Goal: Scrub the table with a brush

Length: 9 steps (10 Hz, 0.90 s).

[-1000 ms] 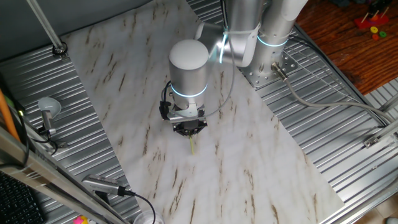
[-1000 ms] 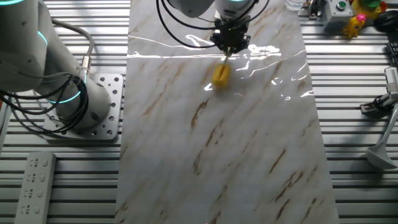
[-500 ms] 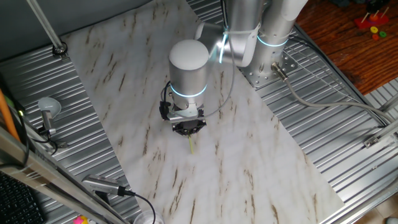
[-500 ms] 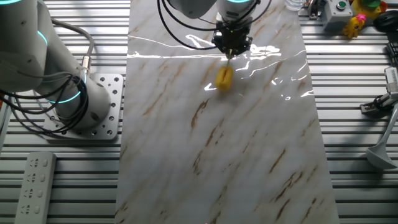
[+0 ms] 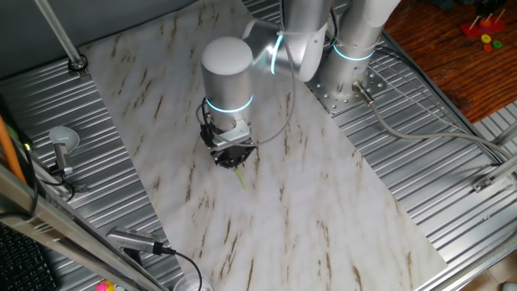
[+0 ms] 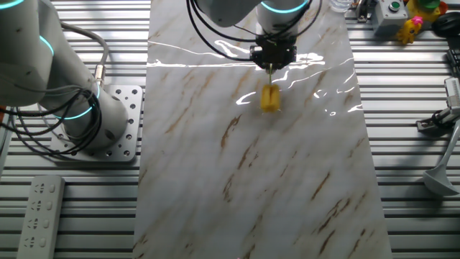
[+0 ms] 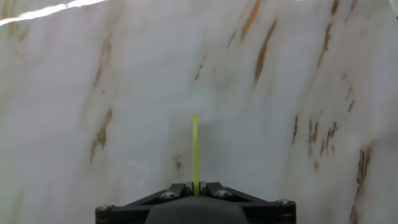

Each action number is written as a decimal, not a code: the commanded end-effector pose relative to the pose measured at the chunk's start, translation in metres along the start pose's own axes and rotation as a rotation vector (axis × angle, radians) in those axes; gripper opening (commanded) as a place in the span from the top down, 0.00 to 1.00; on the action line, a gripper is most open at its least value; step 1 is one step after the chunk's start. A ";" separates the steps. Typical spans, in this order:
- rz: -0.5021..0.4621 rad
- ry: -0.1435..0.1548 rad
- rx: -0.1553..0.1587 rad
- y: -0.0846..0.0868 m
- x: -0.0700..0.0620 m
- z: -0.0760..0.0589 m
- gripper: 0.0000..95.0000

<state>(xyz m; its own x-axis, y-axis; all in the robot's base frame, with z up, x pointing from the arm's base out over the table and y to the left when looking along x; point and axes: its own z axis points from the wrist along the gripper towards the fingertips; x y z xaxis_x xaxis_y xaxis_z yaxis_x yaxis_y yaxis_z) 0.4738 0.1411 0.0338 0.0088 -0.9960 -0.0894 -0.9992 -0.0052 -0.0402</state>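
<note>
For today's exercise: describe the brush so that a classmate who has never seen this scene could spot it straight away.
Start at the white marble-patterned table between the ribbed metal panels. On it, follow the grey arm down to its black tool. The brush hangs from that tool: a thin yellow-green stick ending in a stubby yellow head, the only bright yellow thing on the marble.

Robotics lab bench. Ribbed metal panels (image 6: 72, 230) are flanking the marble-patterned table (image 6: 251, 180); the robot arm's base is sitting bolted left of it, cables trailing, a power strip (image 6: 39, 216) lying nearby.
</note>
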 end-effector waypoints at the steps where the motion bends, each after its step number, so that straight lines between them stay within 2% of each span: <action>1: 0.053 0.011 0.001 -0.001 0.002 0.000 1.00; 3: 0.132 0.018 0.006 -0.001 0.002 0.000 1.00; 6: 0.147 0.018 0.010 -0.001 0.001 0.000 1.00; 9: 0.142 0.012 0.016 -0.001 0.006 0.011 1.00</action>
<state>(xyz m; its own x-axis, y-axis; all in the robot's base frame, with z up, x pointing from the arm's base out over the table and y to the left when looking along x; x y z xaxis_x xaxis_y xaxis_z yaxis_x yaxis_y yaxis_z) 0.4734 0.1362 0.0257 -0.1384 -0.9870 -0.0814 -0.9892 0.1418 -0.0374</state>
